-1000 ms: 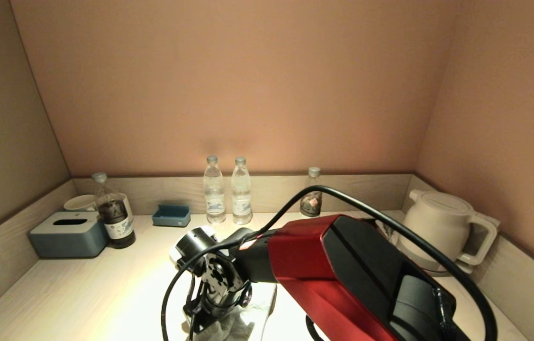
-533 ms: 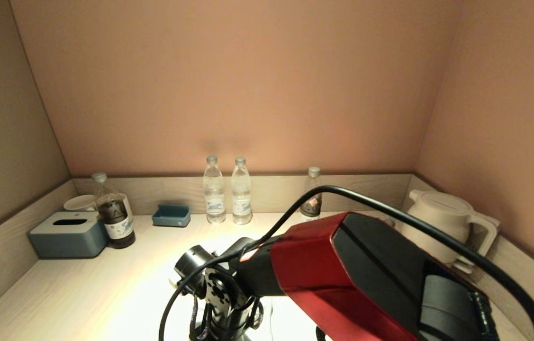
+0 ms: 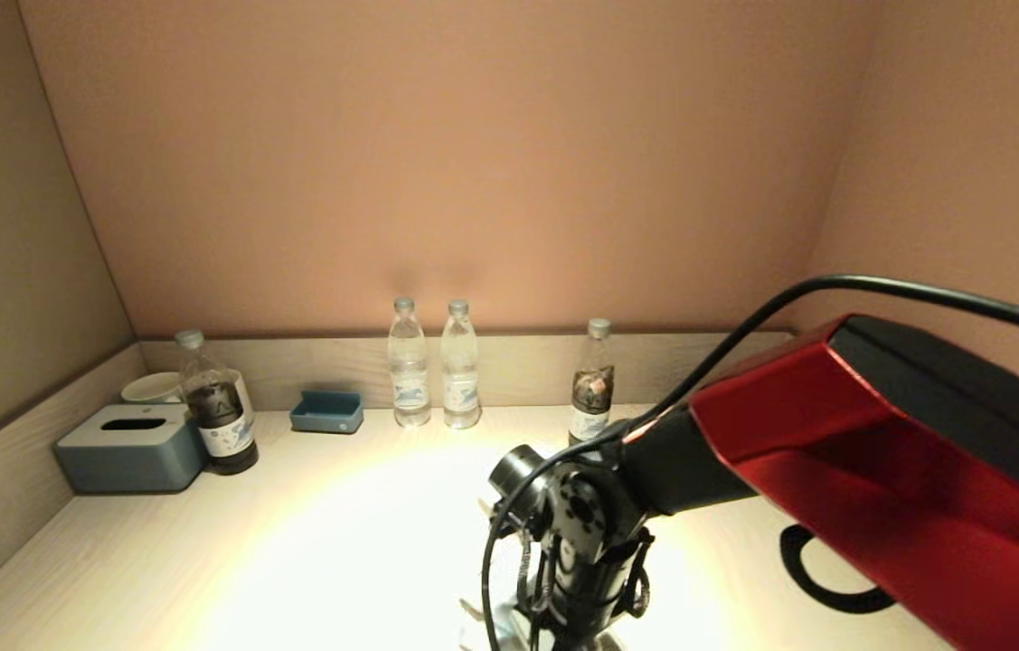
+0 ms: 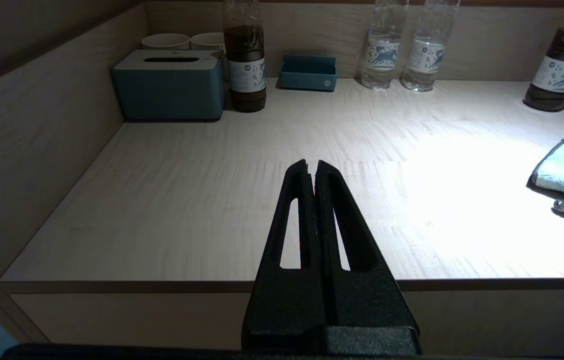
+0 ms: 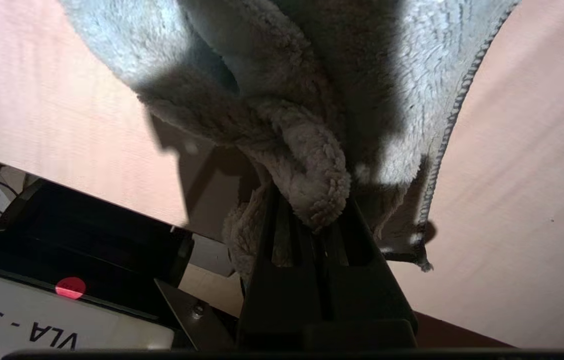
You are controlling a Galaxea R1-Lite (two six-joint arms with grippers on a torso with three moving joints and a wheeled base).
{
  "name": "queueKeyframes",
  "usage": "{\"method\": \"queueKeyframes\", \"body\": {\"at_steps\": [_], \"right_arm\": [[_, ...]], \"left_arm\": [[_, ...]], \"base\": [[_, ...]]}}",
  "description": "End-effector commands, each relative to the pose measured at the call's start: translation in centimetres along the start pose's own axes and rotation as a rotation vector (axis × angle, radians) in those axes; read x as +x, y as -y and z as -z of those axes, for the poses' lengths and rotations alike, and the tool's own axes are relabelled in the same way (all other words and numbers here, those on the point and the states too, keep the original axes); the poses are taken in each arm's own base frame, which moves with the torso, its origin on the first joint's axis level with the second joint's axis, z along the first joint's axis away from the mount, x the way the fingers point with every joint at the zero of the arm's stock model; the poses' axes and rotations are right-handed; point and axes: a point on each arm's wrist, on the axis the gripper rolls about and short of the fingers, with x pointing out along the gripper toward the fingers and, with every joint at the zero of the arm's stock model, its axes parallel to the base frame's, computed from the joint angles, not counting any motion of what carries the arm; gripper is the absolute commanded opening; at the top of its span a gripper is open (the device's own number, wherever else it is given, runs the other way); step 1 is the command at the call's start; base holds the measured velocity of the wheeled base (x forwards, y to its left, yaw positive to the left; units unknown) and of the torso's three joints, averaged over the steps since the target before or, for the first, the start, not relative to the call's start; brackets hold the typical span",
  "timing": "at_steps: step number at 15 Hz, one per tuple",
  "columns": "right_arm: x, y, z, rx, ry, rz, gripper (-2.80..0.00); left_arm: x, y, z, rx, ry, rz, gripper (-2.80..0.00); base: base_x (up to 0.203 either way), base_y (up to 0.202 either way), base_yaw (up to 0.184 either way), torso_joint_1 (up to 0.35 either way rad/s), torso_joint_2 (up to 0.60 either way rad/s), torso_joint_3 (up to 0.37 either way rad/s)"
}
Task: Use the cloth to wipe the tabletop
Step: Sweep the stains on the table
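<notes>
The left gripper [image 4: 312, 167] waits off the tabletop's [image 4: 241, 165] front edge, fingers pressed together on nothing. Further right, near the front edge, the right gripper [image 5: 312, 220] pinches a bunched fold of the cloth [image 5: 312, 90]. The cloth looks soft, light and floppy, so a grip on a thick fold should drag it flat without slipping.
</notes>
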Motion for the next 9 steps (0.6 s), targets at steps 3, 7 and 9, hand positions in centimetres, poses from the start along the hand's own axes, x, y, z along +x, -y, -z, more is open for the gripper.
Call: {"method": "queueKeyframes", "body": {"at_steps": [3,7,9], "right_arm": [[-1.5,6.6,0.7,0.167,0.053,0.037,-2.80],[-1.6,12.2,1.0,0.311,0.057,0.068,-2.80],[-1.7,14.3,1.1,0.346,0.064,0.079,-2.80]], "left_arm": [[0.0,0.0,0.0,-0.001,-0.001,0.000,-2.80],[0.0,0.0,0.0,-0.001,-0.001,0.000,-2.80],[0.0,0.0,0.0,-0.001,-0.001,0.000,-2.80]], "base": [[0.000,0.000,0.000,0.000,0.00,0.000],[0.000,0.000,0.000,0.000,0.00,0.000],[0.000,0.000,0.000,0.000,0.00,0.000]]}}
